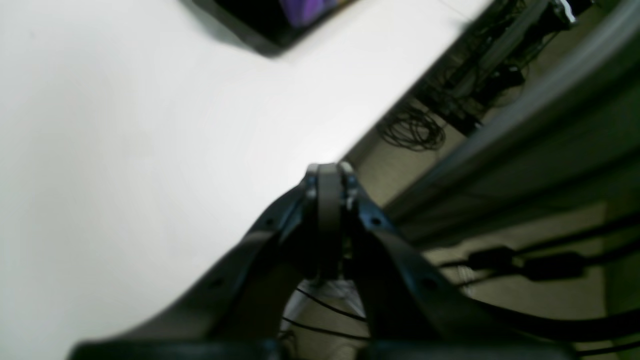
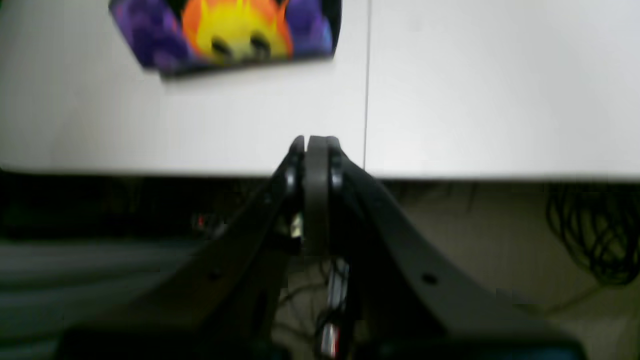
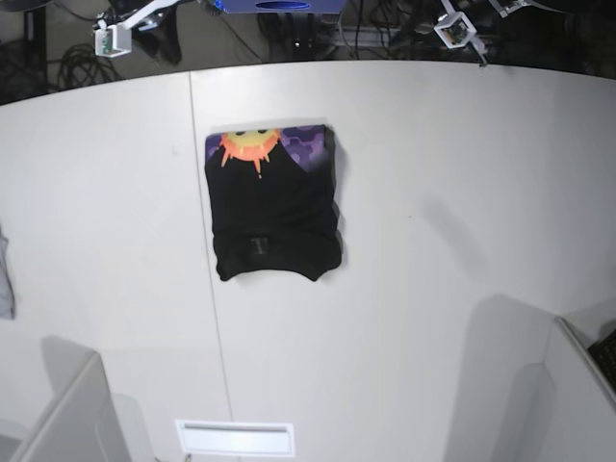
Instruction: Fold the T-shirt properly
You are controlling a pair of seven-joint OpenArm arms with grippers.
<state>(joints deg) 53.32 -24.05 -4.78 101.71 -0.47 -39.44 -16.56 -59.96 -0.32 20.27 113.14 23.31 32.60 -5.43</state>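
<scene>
Both tools, left (image 1: pixel 328 172) and right (image 2: pixel 315 142), are pressed together, clear of the folded T-shirt (image 3: pixel 274 217) on the table (image 3: pixel 462 192)

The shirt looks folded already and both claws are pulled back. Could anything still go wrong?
Possibly. The folded T-shirt lies a little crooked, with its sun print peeking out at one edge, so the fold may not count as neat. Both grippers, left and right, are shut and off the cloth; any touch-up risks unfolding it.
</scene>
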